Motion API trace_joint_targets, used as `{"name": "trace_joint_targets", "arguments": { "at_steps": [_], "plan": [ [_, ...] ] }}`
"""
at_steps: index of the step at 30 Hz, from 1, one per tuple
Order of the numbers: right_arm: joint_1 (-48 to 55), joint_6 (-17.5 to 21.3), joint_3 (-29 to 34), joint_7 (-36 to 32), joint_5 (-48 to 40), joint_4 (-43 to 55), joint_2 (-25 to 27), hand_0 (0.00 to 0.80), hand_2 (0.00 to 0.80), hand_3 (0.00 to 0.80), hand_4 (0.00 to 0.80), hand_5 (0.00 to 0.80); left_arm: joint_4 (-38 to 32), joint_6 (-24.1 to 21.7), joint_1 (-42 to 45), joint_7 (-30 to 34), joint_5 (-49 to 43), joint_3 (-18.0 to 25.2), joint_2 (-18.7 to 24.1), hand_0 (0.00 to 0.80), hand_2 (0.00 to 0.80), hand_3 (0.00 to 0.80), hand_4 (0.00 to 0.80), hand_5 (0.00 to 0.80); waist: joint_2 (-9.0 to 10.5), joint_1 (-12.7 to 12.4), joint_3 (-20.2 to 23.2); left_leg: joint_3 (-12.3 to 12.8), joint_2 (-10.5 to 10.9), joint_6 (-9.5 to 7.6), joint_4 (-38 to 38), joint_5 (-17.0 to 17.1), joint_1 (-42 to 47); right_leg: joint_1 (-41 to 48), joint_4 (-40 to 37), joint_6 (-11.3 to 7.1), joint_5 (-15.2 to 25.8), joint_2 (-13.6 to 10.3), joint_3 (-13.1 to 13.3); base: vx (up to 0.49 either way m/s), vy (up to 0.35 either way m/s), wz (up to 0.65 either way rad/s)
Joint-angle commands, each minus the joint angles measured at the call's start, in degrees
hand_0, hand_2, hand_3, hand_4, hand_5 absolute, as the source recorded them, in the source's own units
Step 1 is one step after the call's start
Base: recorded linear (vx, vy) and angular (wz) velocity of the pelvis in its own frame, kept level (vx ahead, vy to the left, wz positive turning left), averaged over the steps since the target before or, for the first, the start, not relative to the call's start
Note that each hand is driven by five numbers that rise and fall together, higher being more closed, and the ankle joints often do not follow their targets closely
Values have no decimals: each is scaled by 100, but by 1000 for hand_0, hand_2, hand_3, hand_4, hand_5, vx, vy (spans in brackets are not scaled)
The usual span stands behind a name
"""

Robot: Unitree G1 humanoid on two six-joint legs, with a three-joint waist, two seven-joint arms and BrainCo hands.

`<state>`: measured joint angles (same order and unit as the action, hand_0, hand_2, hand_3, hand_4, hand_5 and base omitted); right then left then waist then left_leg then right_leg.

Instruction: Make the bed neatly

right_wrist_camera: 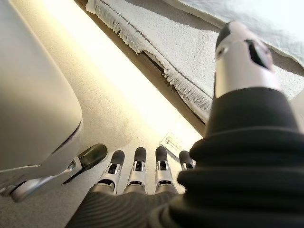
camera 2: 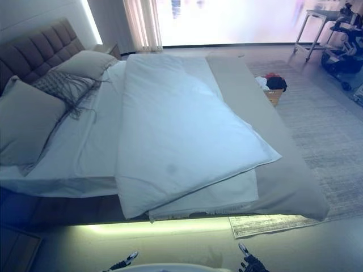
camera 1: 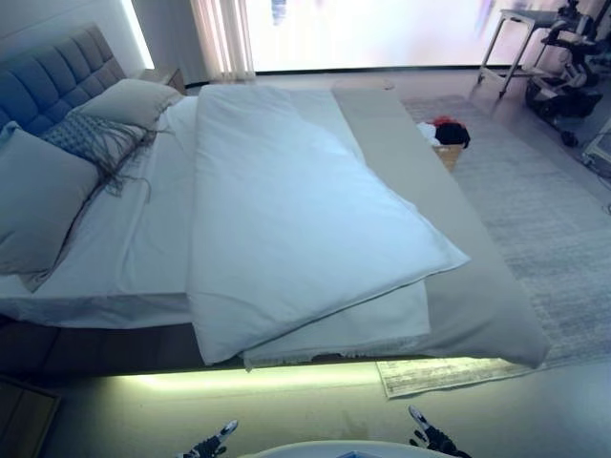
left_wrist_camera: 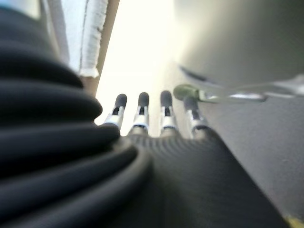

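bed (camera 1: pixel 124 258): white duvet (camera 1: pixel 286 219) folded over, lying askew, its corner over grey runner (camera 1: pixel 458 267) | grey pillows (camera 1: pixel 38 191), fringed cushion (camera 1: pixel 95 141) by tufted headboard (camera 1: pixel 57 76) | basket of clothes (camera 1: pixel 447 138) on rug (camera 1: pixel 544 219) far side | left hand (left_wrist_camera: pixel 152 114), right hand (right_wrist_camera: pixel 137 166) low over floor, fingers straight, holding nothing | fringed blanket edge (right_wrist_camera: pixel 156 61) overhangs near side

- The white folded duvet (camera 1: pixel 286 219) lies skewed on the bed, well beyond the fingertips of both hands.
- The left hand (camera 1: pixel 208 445) and right hand (camera 1: pixel 431 438) hang low, touching nothing.
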<state>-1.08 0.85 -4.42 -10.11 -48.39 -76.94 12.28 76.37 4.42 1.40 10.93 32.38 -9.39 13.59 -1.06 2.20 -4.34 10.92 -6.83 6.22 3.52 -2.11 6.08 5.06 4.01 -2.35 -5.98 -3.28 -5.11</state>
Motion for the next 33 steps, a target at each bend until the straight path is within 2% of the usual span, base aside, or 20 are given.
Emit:
{"name": "trace_joint_targets", "arguments": {
  "at_steps": [1,2,4,6,8,9,11,14,16,20,23,25,26,28,30,31,33],
  "plan": [
    [-445,87,-80,14,467,-302,157,0,0,0,0,0,213,-123,-410,-27,425,398,-144,0,0,0,0,0,260,32,-316,-277,271,-443,1944,-7,-606,-29,45,151,263,61,-86,121,-95,-58],
    [-435,28,-96,116,605,-316,210,0,0,0,0,0,211,-141,-404,11,534,469,-141,0,0,0,0,0,224,-44,-414,-457,450,-427,2156,120,-927,33,69,159,244,113,8,154,-64,-61],
    [-440,-22,-62,179,694,-351,293,0,0,0,0,0,210,-188,-361,16,643,598,-153,0,0,0,0,0,160,-190,-551,-504,634,-356,2011,437,-1471,203,47,125,190,230,204,236,-21,-69],
    [-448,-82,5,170,696,-368,350,0,0,0,0,0,210,-240,-294,-4,574,657,-141,0,0,0,0,0,87,-277,-607,-285,573,-334,1171,577,-1498,465,-22,86,46,342,230,337,66,-51],
    [-416,-83,59,135,602,-348,356,0,0,0,0,0,200,-255,-266,-59,518,628,-139,0,0,0,0,0,5,-381,-633,-205,523,-210,173,959,-1576,820,-111,27,-126,427,271,367,98,-20],
    [-390,-47,68,108,566,-354,351,0,0,0,0,0,190,-266,-252,-88,511,611,-144,0,0,0,0,0,4,-424,-632,-168,505,-182,-110,1030,-1593,967,-157,-1,-190,413,278,361,99,-2],
    [-359,60,116,18,537,-396,319,0,0,0,0,0,207,-288,-223,-135,438,675,-154,0,0,0,0,0,32,-492,-570,-34,472,-207,-351,954,-1547,1188,-244,-83,-291,299,210,329,128,0],
    [-329,172,145,6,525,-402,223,0,0,0,0,0,271,-280,-168,-168,391,764,-123,0,0,0,0,0,60,-497,-398,75,541,-347,-451,735,-1254,1253,-219,-248,-305,63,-28,347,193,-53],
    [-271,206,169,-83,590,-390,183,0,0,0,0,0,315,-343,-169,-82,421,803,-43,0,0,0,0,0,49,-469,-302,24,595,-475,-484,593,-1015,1125,17,-309,-290,-71,-157,340,215,-46],
    [-275,221,116,-178,601,-341,111,0,0,0,0,0,269,-429,-269,-3,514,737,95,0,0,0,0,0,100,-499,-190,-95,769,-695,-474,448,-901,973,493,-402,-147,-170,-161,257,160,10],
    [-292,220,62,-140,586,-252,50,0,0,0,0,0,236,-459,-354,-4,554,711,168,0,0,0,0,0,141,-519,-157,-88,876,-852,-421,365,-895,581,1473,-549,249,-258,-200,179,122,25],
    [-253,248,68,-88,539,-210,50,0,0,0,0,0,232,-463,-385,-24,504,675,197,0,0,0,0,0,77,-473,-169,-143,887,-911,-408,290,-795,92,2341,-540,515,-302,-149,207,107,26],
    [-239,243,71,-78,519,-195,61,0,0,0,0,0,222,-449,-393,-36,480,670,207,0,0,0,0,0,64,-446,-181,-171,891,-917,-410,260,-732,-108,2455,-513,577,-321,-149,212,45,44],
    [-230,269,81,-104,447,-201,91,0,0,0,0,0,202,-401,-425,-96,498,618,219,0,0,0,0,0,16,-367,-233,-237,848,-881,-437,222,-526,-545,2137,-441,595,-417,-234,207,-37,43],
    [-230,337,103,-179,279,-186,107,0,0,0,0,0,165,-395,-436,-121,516,578,245,0,0,0,0,0,-22,-305,-327,-301,765,-788,-431,141,-333,-832,1462,-401,584,-564,-294,172,-155,25],
    [-246,361,119,-174,202,-147,116,0,0,0,0,0,151,-398,-446,-111,508,572,277,0,0,0,0,0,4,-278,-374,-335,757,-750,-419,51,-273,-987,1022,-439,740,-654,-282,102,-220,36],
    [-370,338,128,-88,-50,-32,141,0,0,0,0,0,87,-411,-521,-112,553,513,359,0,0,0,0,0,39,-211,-502,-439,686,-674,-375,-140,-243,-1338,569,-532,1008,-763,-92,18,-232,39]
  ]
}}
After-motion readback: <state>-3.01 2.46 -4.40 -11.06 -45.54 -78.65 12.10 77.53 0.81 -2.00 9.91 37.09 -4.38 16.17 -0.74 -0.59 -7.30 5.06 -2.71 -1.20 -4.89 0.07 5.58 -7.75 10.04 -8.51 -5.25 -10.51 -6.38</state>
